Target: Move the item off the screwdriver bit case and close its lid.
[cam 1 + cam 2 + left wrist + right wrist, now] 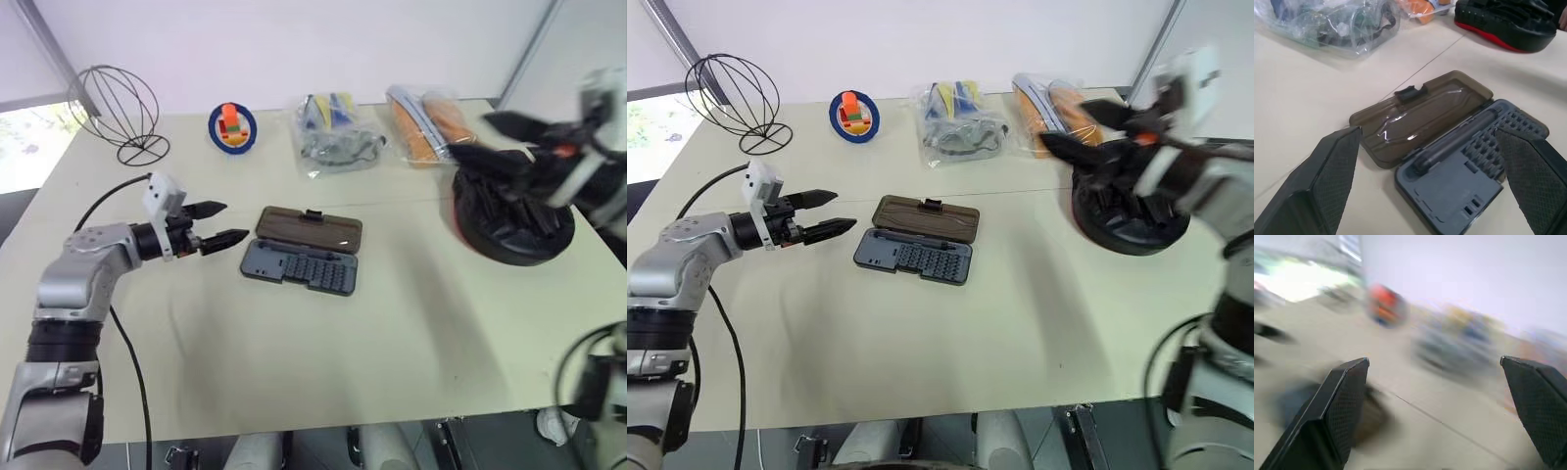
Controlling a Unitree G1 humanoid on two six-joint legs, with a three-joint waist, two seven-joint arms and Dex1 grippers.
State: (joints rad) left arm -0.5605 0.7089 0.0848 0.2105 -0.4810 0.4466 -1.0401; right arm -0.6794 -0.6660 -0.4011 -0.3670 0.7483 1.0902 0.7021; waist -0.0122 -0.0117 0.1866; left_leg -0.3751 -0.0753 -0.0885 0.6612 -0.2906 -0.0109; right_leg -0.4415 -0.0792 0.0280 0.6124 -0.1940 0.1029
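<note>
Fingers of the left gripper [217,224] stand spread wide, holding nothing, tips aimed across the worktop [323,343] at the screwdriver bit case [302,265]. Just ahead of those tips lies the case, apart from them, no contact. From the left wrist view the two black pads frame it: the lid [1420,115] between and beyond them, the grey-blue tray nearer the right-hand pad.

Right gripper [1095,130] also has its fingers wide apart and empty; it hangs blurred above the boxing focus mitt [514,217], touching nothing that I can make out.

Mitt now sits on the worktop well clear of the case, far out past the left fingers on the right-arm side. That half of the task looks done.

Lid lies folded flat open on the far side of the tray, latch tab [1405,92] on its outer edge. It is thin, stiff, smooth plastic, likely light and slippery; the whole case may skate on the worktop if pushed sideways. Bits sit loose in rows, so a jolt could spill them.

Best purchase, by my reckoning: get one fingertip under the lid's free edge near the latch tab, lift and swing it over on the hinge, then press down at the tab. A pinch on the panel is not needed.
</note>
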